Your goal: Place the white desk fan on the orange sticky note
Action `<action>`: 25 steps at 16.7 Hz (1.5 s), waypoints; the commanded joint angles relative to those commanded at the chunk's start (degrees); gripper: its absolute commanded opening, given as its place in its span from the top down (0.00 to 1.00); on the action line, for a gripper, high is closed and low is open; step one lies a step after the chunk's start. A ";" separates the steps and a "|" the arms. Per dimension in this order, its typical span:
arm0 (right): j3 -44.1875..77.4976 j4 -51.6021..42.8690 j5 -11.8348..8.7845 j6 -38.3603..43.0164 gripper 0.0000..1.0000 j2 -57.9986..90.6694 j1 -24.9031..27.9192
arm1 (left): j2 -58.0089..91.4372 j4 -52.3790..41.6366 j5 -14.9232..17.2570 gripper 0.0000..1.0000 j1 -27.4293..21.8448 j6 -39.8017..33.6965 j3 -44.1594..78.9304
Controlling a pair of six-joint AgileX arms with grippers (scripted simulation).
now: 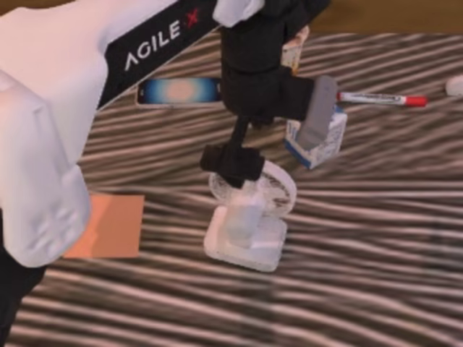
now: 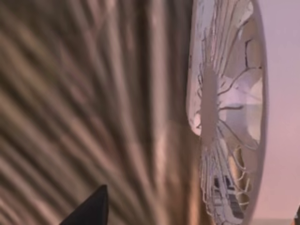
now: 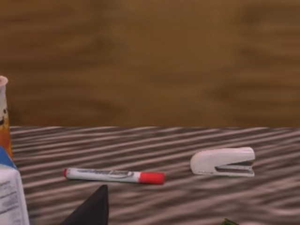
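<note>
Left gripper (image 1: 233, 165) poised directly over the white desk fan (image 1: 249, 217), black fingers at the top rim of the round grille; open or closed, impossible to tell. In the left wrist view, grille (image 2: 225, 117) filling the near field, one dark fingertip (image 2: 91, 208) just beside it. Fan upright on its square base, below the gripper on the striped table (image 1: 362, 275). Orange sticky note (image 1: 108, 225) well apart toward the table's left, partly hidden under the arm. Beyond the gripper, a phone (image 1: 179, 91), a small carton (image 1: 318, 141), a red-capped marker (image 1: 382, 99). Right arm out of the top view; its wrist camera facing the marker and a white stapler (image 3: 224, 162).
</note>
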 joint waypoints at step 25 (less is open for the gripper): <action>0.00 0.00 0.00 0.00 0.00 0.00 0.00 | -1.66 8.09 -0.02 1.00 0.00 -0.01 -9.85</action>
